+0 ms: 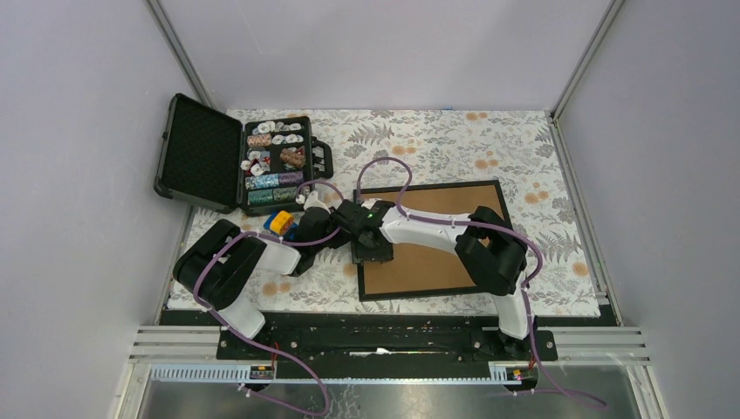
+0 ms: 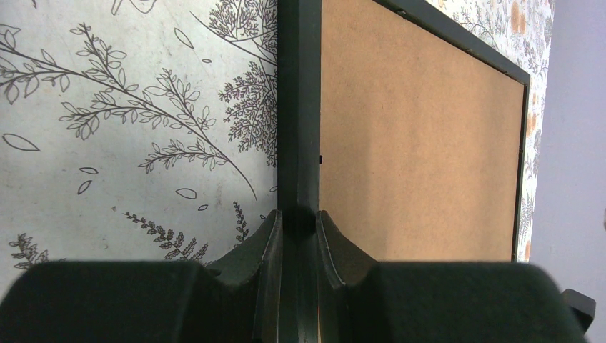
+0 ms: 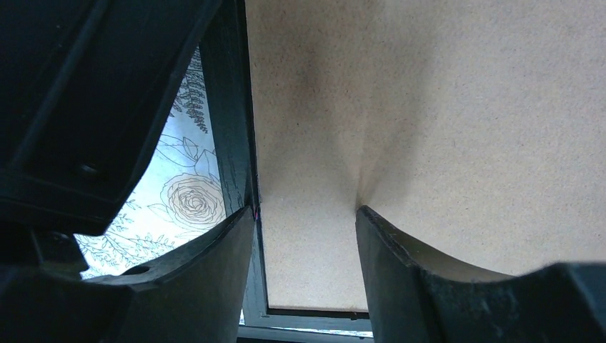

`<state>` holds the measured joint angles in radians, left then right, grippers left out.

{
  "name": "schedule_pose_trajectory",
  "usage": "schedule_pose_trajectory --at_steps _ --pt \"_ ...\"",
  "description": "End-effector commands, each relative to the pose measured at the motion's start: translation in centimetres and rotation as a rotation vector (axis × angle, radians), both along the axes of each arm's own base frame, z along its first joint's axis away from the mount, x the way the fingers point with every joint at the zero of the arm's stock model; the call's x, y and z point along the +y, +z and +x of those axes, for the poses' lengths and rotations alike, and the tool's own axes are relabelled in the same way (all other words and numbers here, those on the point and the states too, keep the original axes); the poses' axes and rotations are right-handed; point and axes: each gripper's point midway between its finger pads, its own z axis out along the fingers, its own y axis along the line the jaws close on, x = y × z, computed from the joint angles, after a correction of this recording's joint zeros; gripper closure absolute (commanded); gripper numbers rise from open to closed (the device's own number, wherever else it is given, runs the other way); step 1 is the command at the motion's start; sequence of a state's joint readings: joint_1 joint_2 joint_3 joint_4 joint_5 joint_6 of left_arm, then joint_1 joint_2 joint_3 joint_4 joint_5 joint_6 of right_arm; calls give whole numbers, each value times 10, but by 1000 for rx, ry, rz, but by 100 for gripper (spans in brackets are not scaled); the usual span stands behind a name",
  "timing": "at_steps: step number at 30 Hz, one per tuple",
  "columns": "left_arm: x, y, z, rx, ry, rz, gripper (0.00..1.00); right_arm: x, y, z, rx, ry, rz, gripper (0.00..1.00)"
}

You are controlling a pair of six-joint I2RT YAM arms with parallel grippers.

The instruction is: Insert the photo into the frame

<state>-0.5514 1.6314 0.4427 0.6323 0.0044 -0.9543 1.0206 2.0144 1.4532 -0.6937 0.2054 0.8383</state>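
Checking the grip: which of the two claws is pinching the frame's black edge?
The left claw, shut on the frame at its left edge. The right claw stands open, tips apart at the brown back.

The frame (image 1: 419, 271) lies back-up on the table (image 1: 524, 140), right of centre; the case (image 1: 199, 155) stands open behind it, far left.

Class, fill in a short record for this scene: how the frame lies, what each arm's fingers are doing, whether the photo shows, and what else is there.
frame: flat on the floral cloth, brown back up
left fingers: shut on the frame's left moulding
right fingers: open, tips on the brown back near that moulding
photo: not visible in any view
also there: open black case at back left, chips inside
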Motion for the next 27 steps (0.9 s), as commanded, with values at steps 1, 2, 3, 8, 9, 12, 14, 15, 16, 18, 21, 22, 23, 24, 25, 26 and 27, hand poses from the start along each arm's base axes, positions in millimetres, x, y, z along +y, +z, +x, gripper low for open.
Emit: schedule_pose_trajectory --at_steps 1,2,3,8,9,12,14,15,16,18,21,22,23,24,25,26,27 --pt "44 -74 -52 256 9 226 100 -45 -36 -21 52 -13 -223 39" --pt "45 -74 -52 257 10 227 100 -47 -36 -22 52 -16 -225 40" --pt "45 -74 -52 257 10 227 100 -49 -36 -23 53 -16 -228 41" --pt "44 -73 -52 257 8 226 100 -55 -37 -26 57 -30 -228 44" --pt "44 -74 -52 257 8 227 100 -56 -38 -26 58 -34 -226 45" --pt "45 -73 -52 256 9 228 100 -56 -38 -25 62 -45 -199 47" --pt "45 -74 -52 258 8 229 100 -57 -37 -24 61 -55 -181 49" --pt "45 -74 -52 257 8 228 100 -58 -36 -23 62 -61 -167 50" --pt "45 -74 -52 259 9 229 100 -58 -36 -22 65 -66 -155 51" --pt "45 -74 -52 258 8 228 100 -61 -34 -20 59 -74 -146 54" --pt "44 -74 -52 257 7 228 100 -58 -34 -18 59 -67 -144 57" --pt "44 -74 -52 257 6 228 100 -57 -36 -17 62 -65 -148 59" --pt "44 -74 -52 258 8 228 100 -56 -37 -17 64 -62 -153 60" --pt "44 -74 -52 259 7 228 100 -55 -39 -16 66 -59 -160 61" --pt "44 -74 -52 259 7 228 100 -54 -40 -16 70 -53 -164 61" --pt "44 -74 -52 258 6 228 100 -51 -40 -16 75 -47 -159 60" --pt "44 -74 -52 259 7 228 100 -49 -41 -17 82 -39 -146 59"
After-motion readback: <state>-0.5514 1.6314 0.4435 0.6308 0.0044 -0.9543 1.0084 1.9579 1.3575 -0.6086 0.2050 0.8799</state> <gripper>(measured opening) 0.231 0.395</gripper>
